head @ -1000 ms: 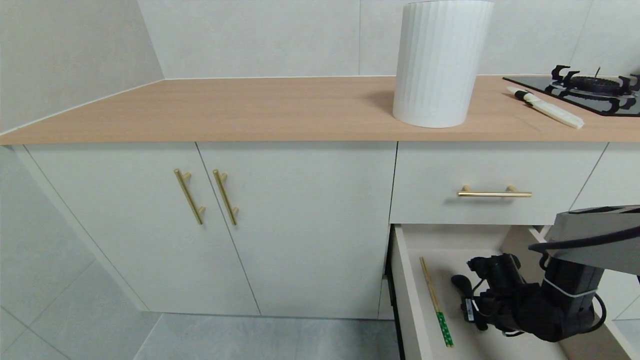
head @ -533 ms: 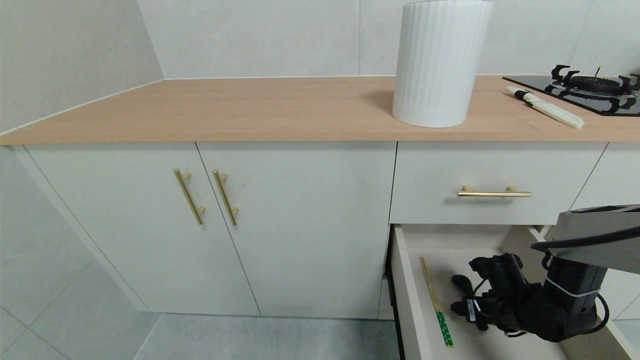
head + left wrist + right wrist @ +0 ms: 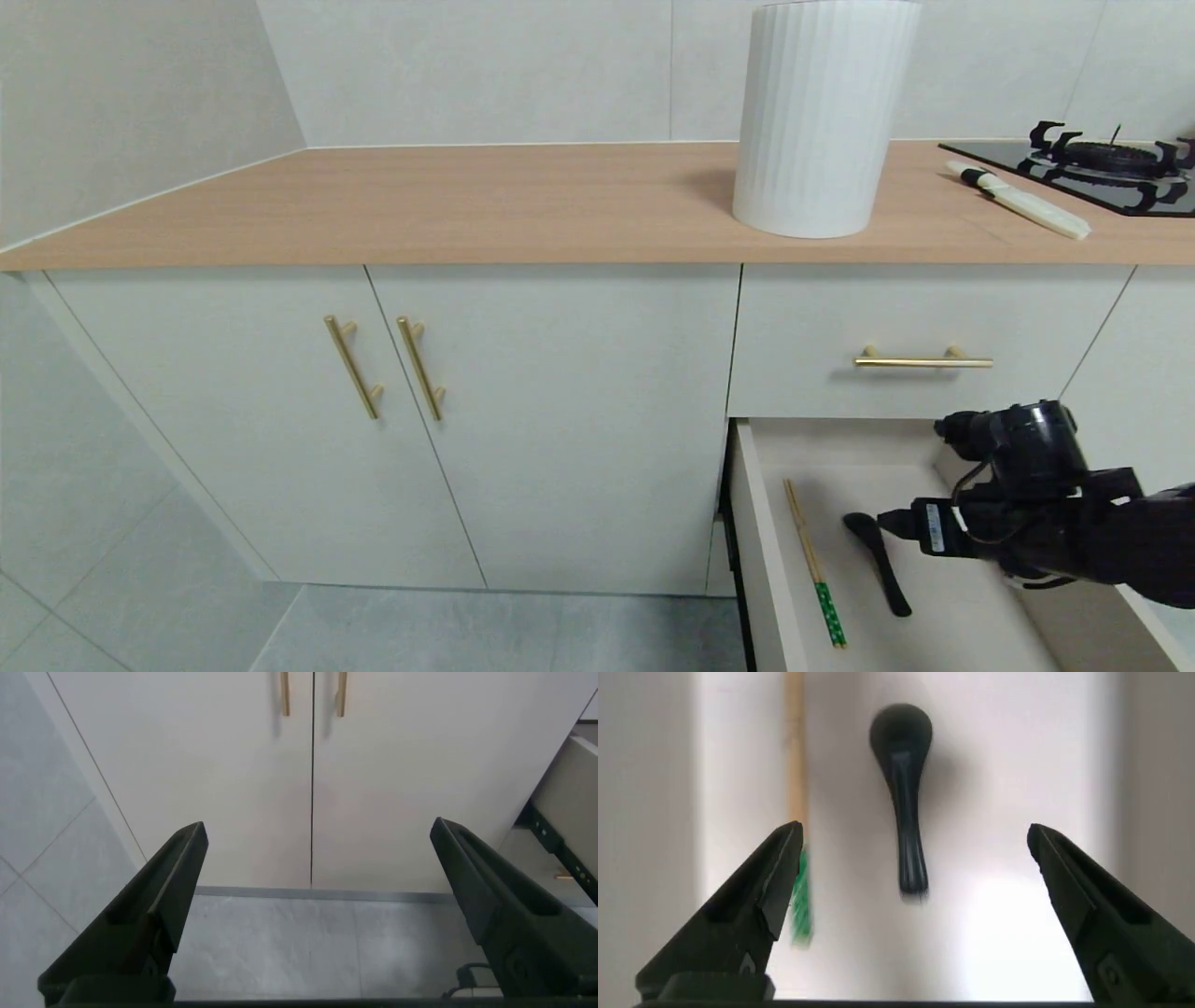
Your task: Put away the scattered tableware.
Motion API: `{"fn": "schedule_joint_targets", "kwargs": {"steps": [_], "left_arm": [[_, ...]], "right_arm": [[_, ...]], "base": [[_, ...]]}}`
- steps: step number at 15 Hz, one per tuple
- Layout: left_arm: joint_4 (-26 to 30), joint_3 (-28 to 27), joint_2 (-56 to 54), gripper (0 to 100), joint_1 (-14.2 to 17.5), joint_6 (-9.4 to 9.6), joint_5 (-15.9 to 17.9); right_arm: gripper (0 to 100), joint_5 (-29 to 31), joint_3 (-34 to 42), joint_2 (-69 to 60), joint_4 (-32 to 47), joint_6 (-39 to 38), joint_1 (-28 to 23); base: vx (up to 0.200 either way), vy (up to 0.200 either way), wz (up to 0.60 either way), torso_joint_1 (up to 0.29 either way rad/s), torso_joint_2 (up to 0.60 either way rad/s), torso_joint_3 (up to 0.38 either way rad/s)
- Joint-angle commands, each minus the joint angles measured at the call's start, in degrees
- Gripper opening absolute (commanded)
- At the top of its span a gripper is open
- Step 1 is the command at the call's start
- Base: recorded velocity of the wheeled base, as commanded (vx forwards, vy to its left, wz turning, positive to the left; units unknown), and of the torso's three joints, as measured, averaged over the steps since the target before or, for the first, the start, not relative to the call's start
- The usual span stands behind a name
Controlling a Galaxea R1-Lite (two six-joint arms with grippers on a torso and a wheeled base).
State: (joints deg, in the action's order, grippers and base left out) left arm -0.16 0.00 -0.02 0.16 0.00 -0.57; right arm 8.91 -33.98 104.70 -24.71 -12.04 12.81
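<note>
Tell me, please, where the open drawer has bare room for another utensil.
In the drawer, bare floor lies between the black spoon and the right wall, below the right gripper. Between chopsticks and spoon it is tight. Countertop left of the white canister: free.

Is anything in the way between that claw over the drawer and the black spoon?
Nothing visible does. The right gripper hangs open above the open drawer. The black spoon lies flat on the drawer floor, uncovered, framed between the fingers in the wrist view. The chopsticks lie beside it, apart.
</note>
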Motion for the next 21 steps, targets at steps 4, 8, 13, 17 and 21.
{"fn": "schedule_joint_targets", "kwargs": {"steps": [4,8,13,17,21], "left_arm": [[-0.02,0.00,0.02,100,0.02,0.00,-0.04],[-0.02,0.00,0.02,100,0.02,0.00,-0.04],[-0.02,0.00,0.02,100,0.02,0.00,-0.04],[-0.02,0.00,0.02,100,0.02,0.00,-0.04],[-0.02,0.00,0.02,100,0.02,0.00,-0.04]], "right_arm": [[100,-3.20,-7.07,-26.31,25.06,0.09,5.64],[100,-3.64,-8.92,-30.26,38.25,2.64,10.74],[100,-4.25,-8.92,-28.06,53.63,4.40,23.05],[100,-8.65,-8.04,-19.54,59.08,4.93,30.25],[100,-7.94,-9.00,-12.24,58.64,3.96,29.20]], "base": [[-0.200,0.000,0.00,0.002,0.00,0.004],[-0.100,0.000,0.00,0.000,0.00,0.002],[0.000,0.000,0.00,0.000,0.00,0.000],[0.000,0.000,0.00,0.000,0.00,0.000],[0.000,0.000,0.00,0.000,0.00,0.000]]}}
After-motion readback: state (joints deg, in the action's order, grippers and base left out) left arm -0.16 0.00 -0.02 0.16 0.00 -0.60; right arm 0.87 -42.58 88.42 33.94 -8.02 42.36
